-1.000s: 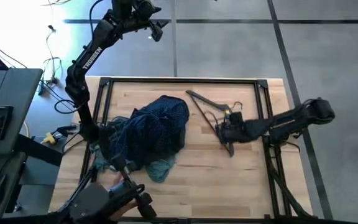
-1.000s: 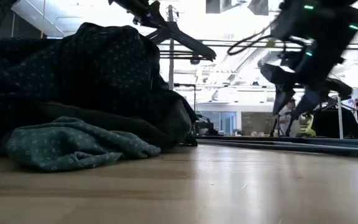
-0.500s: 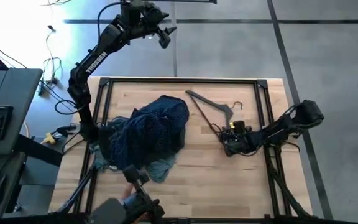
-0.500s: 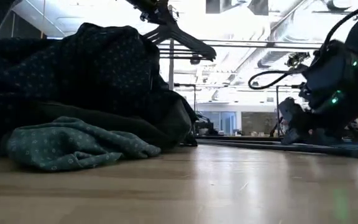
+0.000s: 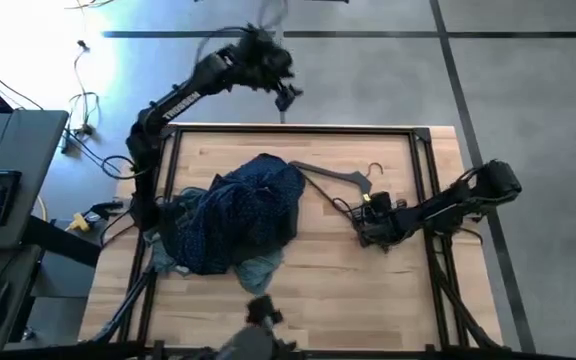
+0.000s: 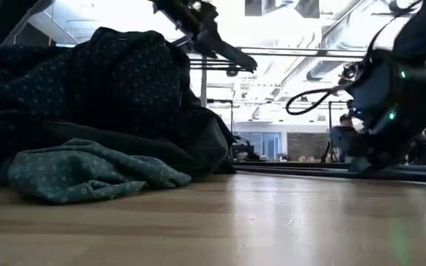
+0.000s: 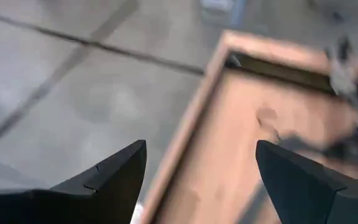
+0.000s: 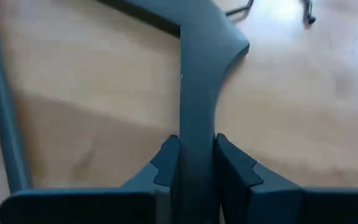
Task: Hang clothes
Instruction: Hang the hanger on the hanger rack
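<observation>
Clothes (image 5: pixel 238 215): limp, light heap of three garments on the worktop, well apart from the right gripper (image 5: pixel 368 225), which is clamped on the stiff hanger (image 8: pixel 197 74); best pinched at a collar or raised fold; left gripper (image 7: pixel 197 180), fingers apart, high beyond.

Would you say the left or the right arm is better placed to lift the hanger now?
Right, probably: the right gripper is shut on the hanger, while the left gripper is open past the table's far edge.
</observation>
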`<state>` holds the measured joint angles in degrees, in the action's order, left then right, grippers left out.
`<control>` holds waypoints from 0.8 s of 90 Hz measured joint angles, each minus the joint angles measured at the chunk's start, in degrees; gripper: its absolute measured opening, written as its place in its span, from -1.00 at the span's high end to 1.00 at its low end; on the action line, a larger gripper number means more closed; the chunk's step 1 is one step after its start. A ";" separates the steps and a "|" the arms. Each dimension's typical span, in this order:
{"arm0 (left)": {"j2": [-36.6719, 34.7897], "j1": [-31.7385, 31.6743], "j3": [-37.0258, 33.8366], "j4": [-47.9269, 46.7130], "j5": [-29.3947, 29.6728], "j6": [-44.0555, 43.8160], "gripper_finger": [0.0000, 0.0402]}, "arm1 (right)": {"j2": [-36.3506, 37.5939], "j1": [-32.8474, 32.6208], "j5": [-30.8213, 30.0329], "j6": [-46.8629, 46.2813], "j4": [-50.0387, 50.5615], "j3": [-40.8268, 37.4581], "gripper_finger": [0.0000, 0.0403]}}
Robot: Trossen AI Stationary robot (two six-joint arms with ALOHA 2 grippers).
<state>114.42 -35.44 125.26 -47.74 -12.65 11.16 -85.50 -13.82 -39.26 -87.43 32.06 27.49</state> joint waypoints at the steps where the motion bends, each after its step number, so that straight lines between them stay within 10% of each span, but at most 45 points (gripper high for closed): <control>1: 0.25 0.29 0.01 -0.26 -0.51 0.09 -0.38 | 0.55 0.07 0.42 0.00 1.03 0.24 0.77; 29: 14.32 8.47 0.00 0.33 -7.91 1.89 -0.38 | 8.07 0.86 -4.87 3.55 8.47 1.51 0.77; 72: 26.74 13.02 -0.03 4.96 7.38 8.52 -0.38 | 8.13 1.08 -5.10 8.16 4.96 1.62 0.77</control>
<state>141.16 -22.42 125.23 -42.78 -5.27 19.68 -77.37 -12.73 -44.35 -79.27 37.02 29.10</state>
